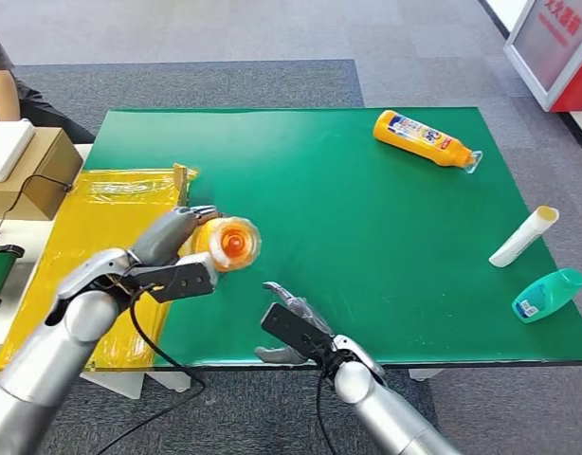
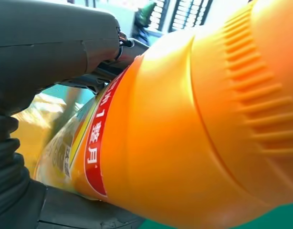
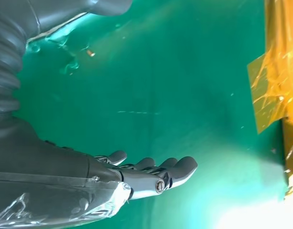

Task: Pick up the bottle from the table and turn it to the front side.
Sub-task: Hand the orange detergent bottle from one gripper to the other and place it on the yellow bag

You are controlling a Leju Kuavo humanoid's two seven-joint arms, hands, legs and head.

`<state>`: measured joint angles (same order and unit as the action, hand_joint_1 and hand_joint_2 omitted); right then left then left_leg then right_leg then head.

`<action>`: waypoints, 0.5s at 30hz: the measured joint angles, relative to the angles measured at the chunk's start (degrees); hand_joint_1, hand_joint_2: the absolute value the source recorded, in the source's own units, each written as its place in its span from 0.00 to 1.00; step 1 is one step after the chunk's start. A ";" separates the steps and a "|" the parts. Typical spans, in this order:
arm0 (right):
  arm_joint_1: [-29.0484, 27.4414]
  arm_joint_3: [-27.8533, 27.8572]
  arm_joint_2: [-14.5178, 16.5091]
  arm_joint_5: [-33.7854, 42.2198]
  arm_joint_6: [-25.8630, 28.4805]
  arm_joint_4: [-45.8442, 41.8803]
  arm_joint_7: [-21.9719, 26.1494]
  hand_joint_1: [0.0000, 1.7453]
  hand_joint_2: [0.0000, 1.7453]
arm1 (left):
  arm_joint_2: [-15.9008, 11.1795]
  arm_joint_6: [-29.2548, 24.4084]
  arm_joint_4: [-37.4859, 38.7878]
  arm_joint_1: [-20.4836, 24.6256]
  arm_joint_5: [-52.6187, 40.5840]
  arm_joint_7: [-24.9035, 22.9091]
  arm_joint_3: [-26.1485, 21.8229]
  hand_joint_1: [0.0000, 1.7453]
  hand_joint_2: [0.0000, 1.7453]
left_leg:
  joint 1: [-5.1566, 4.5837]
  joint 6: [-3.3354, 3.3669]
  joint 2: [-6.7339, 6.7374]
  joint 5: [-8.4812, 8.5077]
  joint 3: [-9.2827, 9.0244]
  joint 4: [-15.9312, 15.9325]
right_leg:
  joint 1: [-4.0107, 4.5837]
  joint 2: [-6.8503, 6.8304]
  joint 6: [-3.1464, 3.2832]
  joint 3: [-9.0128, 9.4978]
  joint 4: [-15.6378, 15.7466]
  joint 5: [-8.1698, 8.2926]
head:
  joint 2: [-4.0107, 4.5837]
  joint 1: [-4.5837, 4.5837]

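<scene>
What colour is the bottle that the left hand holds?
Orange. The bottle in the left hand shows best in the left wrist view.

Both arms are smooth silver tubes with rounded ball-like joints, and a thin black cable loops beneath each wrist. The left hand and right hand have flat black backs and grey fingers, with a small screw at one knuckle and ribbed dark-grey wrist covers.
</scene>
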<state>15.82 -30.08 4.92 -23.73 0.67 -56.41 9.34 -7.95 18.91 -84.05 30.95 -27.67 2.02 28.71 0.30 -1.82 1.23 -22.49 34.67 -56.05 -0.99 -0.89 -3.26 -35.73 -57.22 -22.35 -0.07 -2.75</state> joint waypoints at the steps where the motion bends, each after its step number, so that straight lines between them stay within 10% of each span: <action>1: -0.12 0.41 0.03 -0.15 -0.01 0.01 0.05 0.00 1.00 | -0.78 0.99 0.35 1.86 -1.18 -1.47 1.41 0.96 1.00 | 0.00 0.00 0.00 0.01 0.00 0.00 | 0.00 0.01 0.01 0.00 0.00 0.01 | 0.00 0.00; 15: -0.41 2.57 0.62 -0.87 -0.65 0.34 0.20 0.00 1.00 | -5.89 4.62 7.63 11.02 -4.10 -6.62 11.85 1.00 1.00 | 0.00 -0.01 0.04 0.02 0.03 0.00 | 0.00 0.06 0.02 -0.04 0.00 0.04 | 0.00 0.01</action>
<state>15.41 -27.50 5.54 -24.60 0.03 -56.06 9.54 -13.84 23.53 -76.42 41.97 -31.77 -4.60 40.56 0.30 -1.82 1.27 -22.47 34.70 -56.05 -0.99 -0.83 -3.24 -35.77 -57.22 -22.31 -0.07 -2.74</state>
